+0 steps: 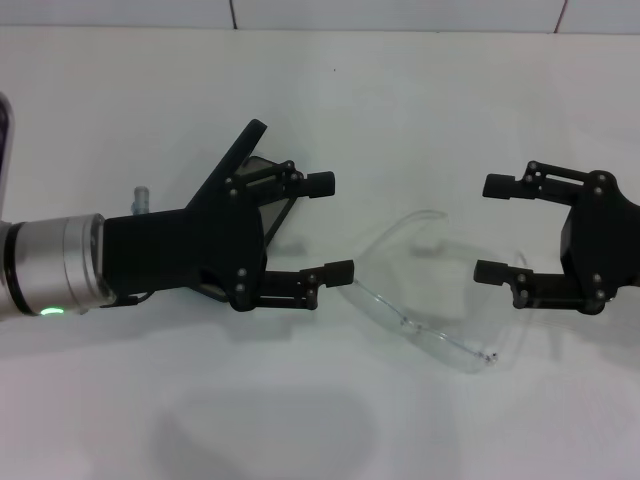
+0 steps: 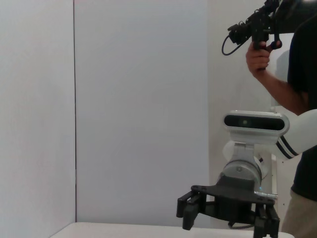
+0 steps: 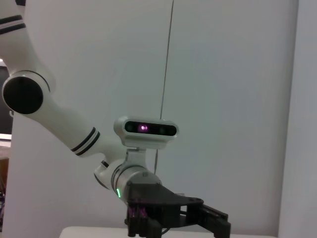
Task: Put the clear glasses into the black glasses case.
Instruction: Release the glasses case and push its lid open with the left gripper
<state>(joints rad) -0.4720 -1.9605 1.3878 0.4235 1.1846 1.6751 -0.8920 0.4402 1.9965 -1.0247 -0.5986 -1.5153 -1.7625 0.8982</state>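
With the clear glasses [image 1: 425, 290] lying unstowed mid-table [image 1: 320, 100] and the black glasses case [image 1: 262, 195] mostly hidden behind the left gripper [image 1: 330, 228], both it and the right gripper [image 1: 492, 230] are hovering with fingers apart, gripping nothing.

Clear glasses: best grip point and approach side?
Judging from the head view, take the clear glasses at the front lens bar, near its middle. They lie flat on the white table, thin temple arms spread toward the far side, too flimsy to pinch. The open left end effector is nearest; come in low from the robot's left. The open right end effector hangs opposite.
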